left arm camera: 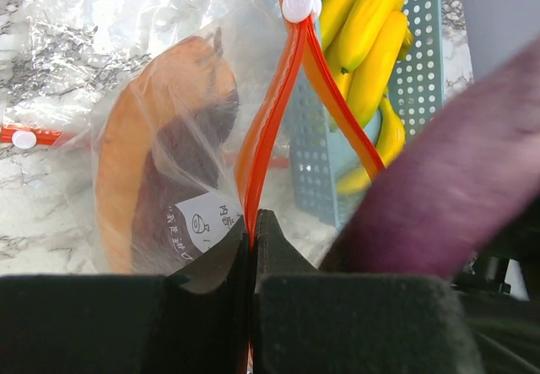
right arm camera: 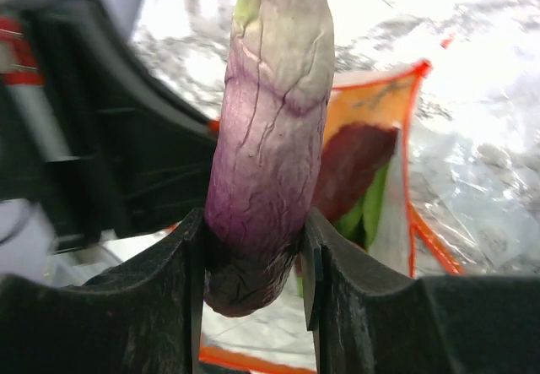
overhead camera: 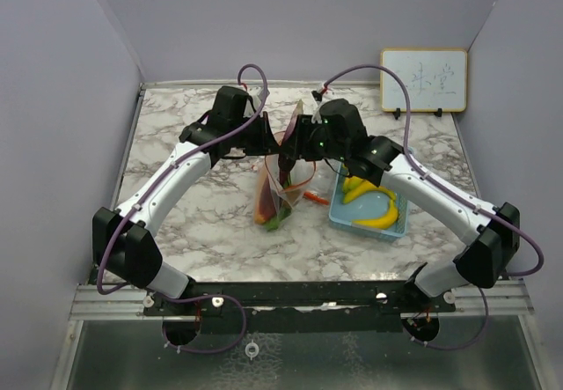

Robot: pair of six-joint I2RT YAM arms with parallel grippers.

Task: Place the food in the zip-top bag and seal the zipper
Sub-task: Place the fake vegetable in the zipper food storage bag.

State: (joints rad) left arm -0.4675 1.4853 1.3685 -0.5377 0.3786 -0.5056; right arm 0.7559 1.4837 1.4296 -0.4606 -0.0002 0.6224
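The clear zip-top bag (overhead camera: 274, 198) with an orange zipper (left arm camera: 270, 129) hangs open over the table's middle. My left gripper (left arm camera: 253, 222) is shut on its zipper rim, and also shows in the top view (overhead camera: 278, 143). The white slider (left arm camera: 298, 3) sits at the far end of the zipper. My right gripper (right arm camera: 253, 230) is shut on the purple eggplant (right arm camera: 270, 138) and holds it at the bag's mouth (overhead camera: 297, 142). Green leaves (right arm camera: 371, 205) and a brown piece (right arm camera: 350, 163) lie inside the bag. Yellow bananas (overhead camera: 369, 203) lie in the light blue basket. The orange zipper of another clear bag lies on the table.
The light blue basket (overhead camera: 339, 209) stands just right of the bag, under my right arm. A small whiteboard (overhead camera: 423, 79) leans on the back wall at the right. Grey walls close in the marble table (overhead camera: 193, 223) on three sides.
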